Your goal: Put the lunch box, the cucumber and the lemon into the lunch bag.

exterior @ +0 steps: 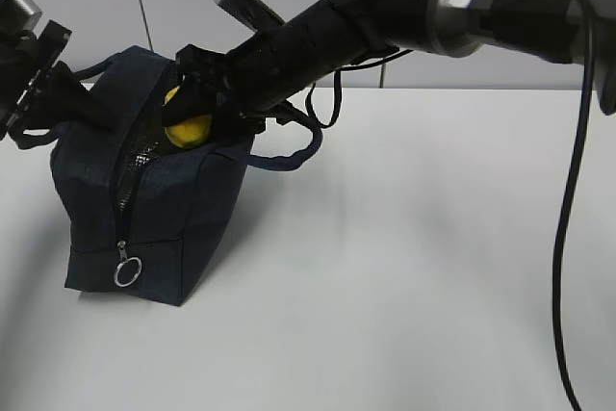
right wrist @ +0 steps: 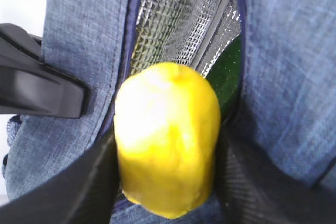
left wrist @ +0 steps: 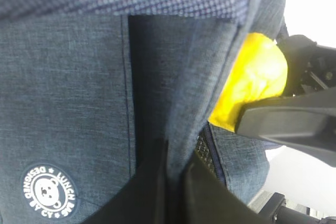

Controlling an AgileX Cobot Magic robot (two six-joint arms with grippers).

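Observation:
The navy lunch bag point(exterior: 164, 228) stands at the left of the table with its top zipper open. My left gripper point(exterior: 69, 93) is shut on the fabric edge of the opening point(left wrist: 176, 171). My right gripper point(exterior: 197, 108) reaches in from the right and is letting go of the yellow lemon point(exterior: 188, 129) in the mouth of the bag. In the right wrist view the lemon point(right wrist: 168, 135) sits between both fingers point(right wrist: 247, 182), over the silver lining. The dark green cucumber point(right wrist: 228, 74) lies inside the bag beside it. The lunch box is hidden.
A silver ring pull point(exterior: 127, 271) hangs at the bag's near end. One loop handle point(exterior: 289, 153) droops to the right of the bag. A black cable point(exterior: 568, 238) hangs down at the far right. White table point(exterior: 404, 267) spreads to the right.

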